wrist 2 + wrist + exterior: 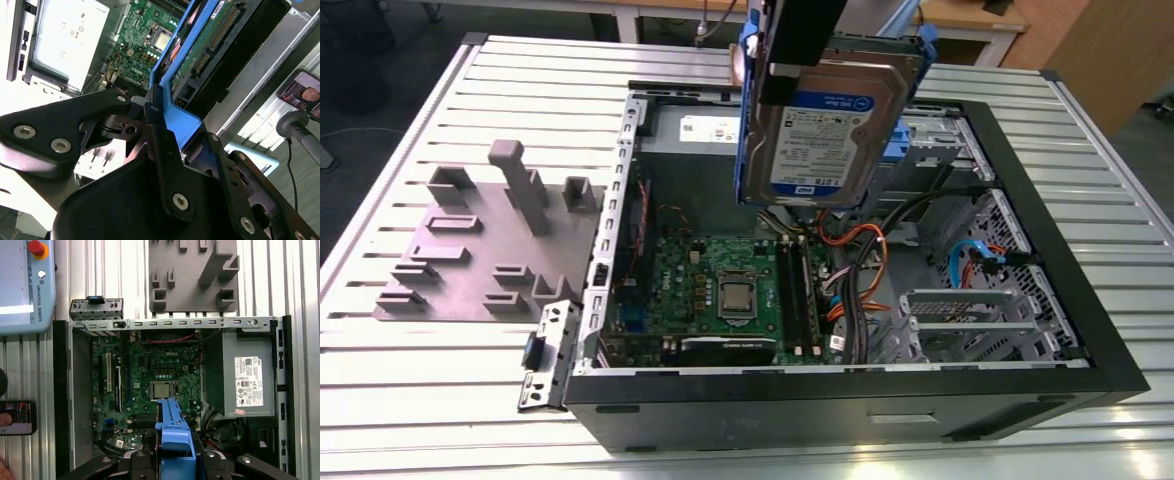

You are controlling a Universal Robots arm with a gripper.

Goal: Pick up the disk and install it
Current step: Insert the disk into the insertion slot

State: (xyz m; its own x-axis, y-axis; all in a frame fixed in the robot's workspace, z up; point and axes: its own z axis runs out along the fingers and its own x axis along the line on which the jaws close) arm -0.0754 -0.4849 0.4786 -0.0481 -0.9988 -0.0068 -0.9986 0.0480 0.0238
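The gripper [787, 80] hangs above an open computer case [854, 405], clamped on the disk [834, 130]. The disk is held on edge in the air over the far half of the case, clear of the parts below. Its label faces the exterior camera and blue rails run along its sides.

In the second wrist view, black fingers [160, 145] pinch a blue rail, and the disk's green circuit-board side shows. In the first wrist view, the rail sits over the motherboard [150, 375], with a grey power supply [247, 375] beside it inside the case.

The case lies on its side on a slatted metal table [427, 400]. A grey fixture plate [467, 260] lies on the table at the exterior view's left, just beside the case. A small metal bracket [547, 355] with a blue tab rests against the case's near corner.
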